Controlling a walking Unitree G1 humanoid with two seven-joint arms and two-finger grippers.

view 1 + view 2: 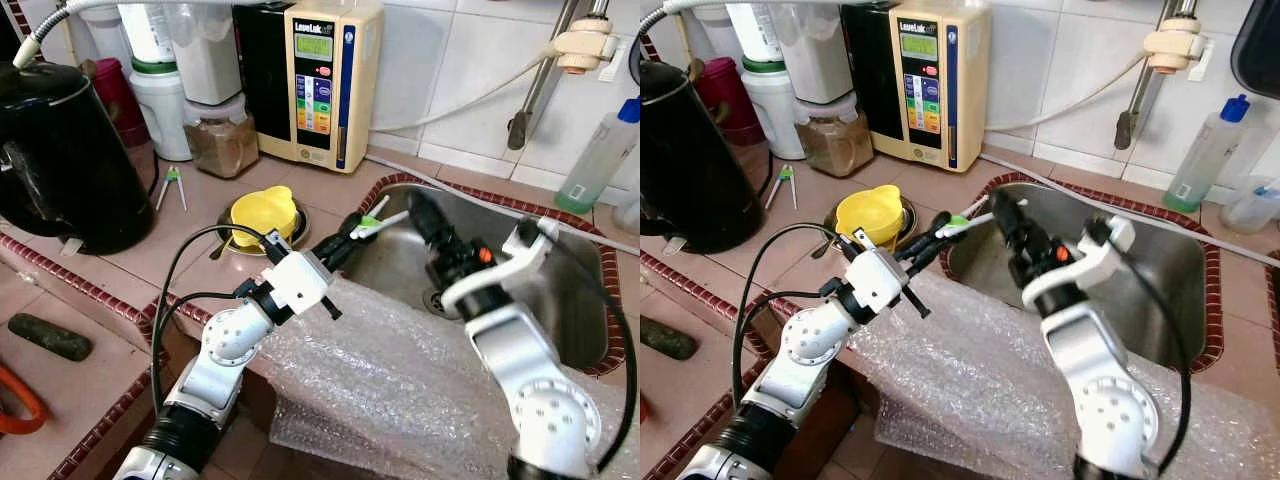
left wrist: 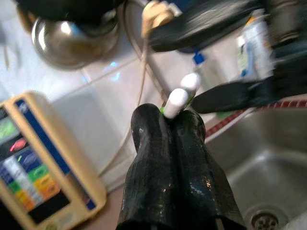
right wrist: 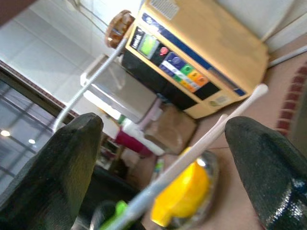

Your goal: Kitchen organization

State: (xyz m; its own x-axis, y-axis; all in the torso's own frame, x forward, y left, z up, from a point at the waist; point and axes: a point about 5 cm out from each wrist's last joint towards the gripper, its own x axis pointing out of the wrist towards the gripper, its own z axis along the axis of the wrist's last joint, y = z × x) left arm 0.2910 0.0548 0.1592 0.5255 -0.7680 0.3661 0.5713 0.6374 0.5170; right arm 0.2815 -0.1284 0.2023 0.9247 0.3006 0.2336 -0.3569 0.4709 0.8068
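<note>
A pair of thin white sticks joined by a green piece [image 1: 372, 224] pokes out over the left rim of the steel sink [image 1: 570, 300]. My left gripper [image 1: 350, 230] is shut on the green end, and its fingertips [image 2: 165, 129] are pressed together around it. From the sink side, my right gripper [image 1: 418, 205] stands open close to the sticks' free ends. In the right wrist view the white sticks [image 3: 206, 134] run between its two spread fingers [image 3: 259, 153] without touching them.
A yellow cup [image 1: 262, 212] sits in a metal dish left of the sink. Bubble wrap [image 1: 380, 370] drapes over the counter's front edge. A black kettle [image 1: 60, 150], a brown-powder jar [image 1: 222, 140] and a cream water machine [image 1: 320, 80] line the back. A bottle [image 1: 600, 160] stands at the far right.
</note>
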